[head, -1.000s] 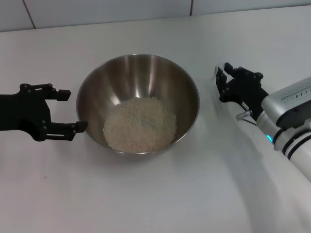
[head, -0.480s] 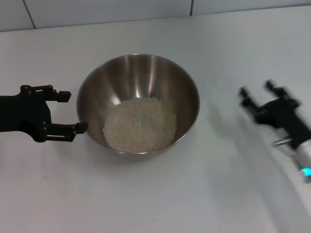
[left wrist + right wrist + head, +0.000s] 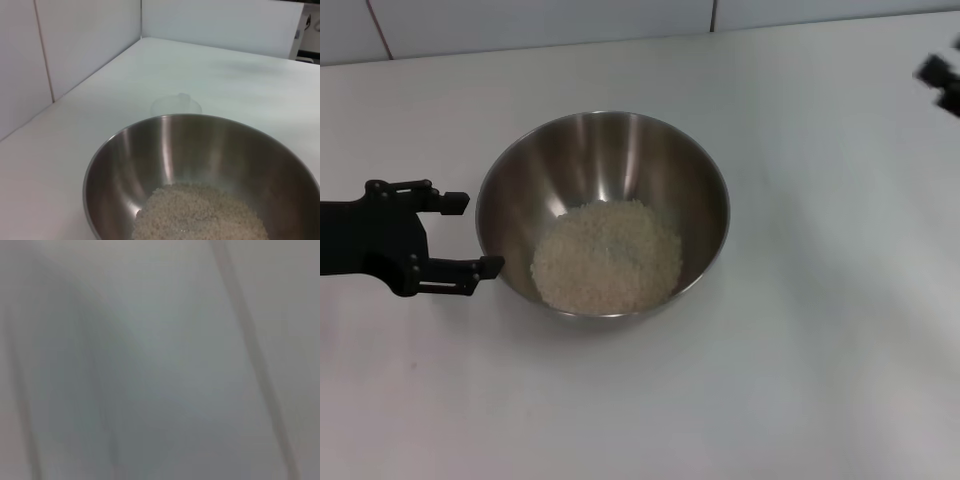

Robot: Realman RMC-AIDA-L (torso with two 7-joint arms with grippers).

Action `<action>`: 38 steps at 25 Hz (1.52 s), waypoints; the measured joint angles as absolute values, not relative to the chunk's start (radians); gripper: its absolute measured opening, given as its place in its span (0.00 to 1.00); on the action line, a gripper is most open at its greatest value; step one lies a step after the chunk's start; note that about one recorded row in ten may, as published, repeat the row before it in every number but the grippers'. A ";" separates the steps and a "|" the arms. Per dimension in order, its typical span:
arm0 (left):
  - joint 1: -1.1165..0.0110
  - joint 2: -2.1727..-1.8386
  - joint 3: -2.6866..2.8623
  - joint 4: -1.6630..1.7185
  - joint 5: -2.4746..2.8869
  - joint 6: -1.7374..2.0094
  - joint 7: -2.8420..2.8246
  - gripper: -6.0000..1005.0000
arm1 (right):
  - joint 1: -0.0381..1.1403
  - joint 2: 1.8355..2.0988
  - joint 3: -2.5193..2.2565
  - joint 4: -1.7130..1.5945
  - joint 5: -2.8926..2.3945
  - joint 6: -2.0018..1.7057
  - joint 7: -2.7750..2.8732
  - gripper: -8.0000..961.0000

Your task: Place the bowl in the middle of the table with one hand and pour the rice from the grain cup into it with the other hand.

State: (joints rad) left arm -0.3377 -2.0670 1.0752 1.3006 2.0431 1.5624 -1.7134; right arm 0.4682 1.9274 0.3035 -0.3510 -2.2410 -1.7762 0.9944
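The bowl (image 3: 603, 150) stands on the white table (image 3: 770, 380) near its middle. The rice (image 3: 608, 257) lies in a loose heap in the bowl's bottom. My left gripper (image 3: 472, 234) is open beside the bowl's left rim, one finger on either side of the rim's level, holding nothing. Of my right gripper (image 3: 942, 78) only a blurred black part shows, at the far right edge of the head view. In the left wrist view the bowl (image 3: 125, 165) and the rice (image 3: 200, 212) fill the foreground. The clear grain cup (image 3: 176, 105) shows faintly on the table beyond the bowl. I cannot make the cup out in the head view.
A white tiled wall (image 3: 520, 20) runs along the table's far edge. The wall (image 3: 75, 45) also shows in the left wrist view. The right wrist view is only a grey blur.
My right arm has swung away from beside the bowl's right side to the far right edge of the head view. My left gripper has barely moved.
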 joint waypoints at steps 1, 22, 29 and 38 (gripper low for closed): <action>-0.339 -2.067 1.075 1.298 2.043 1.562 -1.713 0.86 | 0.511 1.952 0.237 -0.469 -2.245 -1.791 1.050 0.86; -0.350 -2.063 1.071 1.303 2.043 1.569 -1.711 0.86 | 0.630 2.083 -0.861 -1.219 -2.233 -1.700 1.698 0.86; -0.350 -2.063 1.069 1.304 2.043 1.571 -1.711 0.86 | 0.630 2.083 -0.869 -1.212 -2.234 -1.685 1.700 0.86; -0.353 -2.063 1.069 1.304 2.043 1.571 -1.712 0.86 | 0.621 2.084 -0.872 -1.210 -2.234 -1.671 1.701 0.86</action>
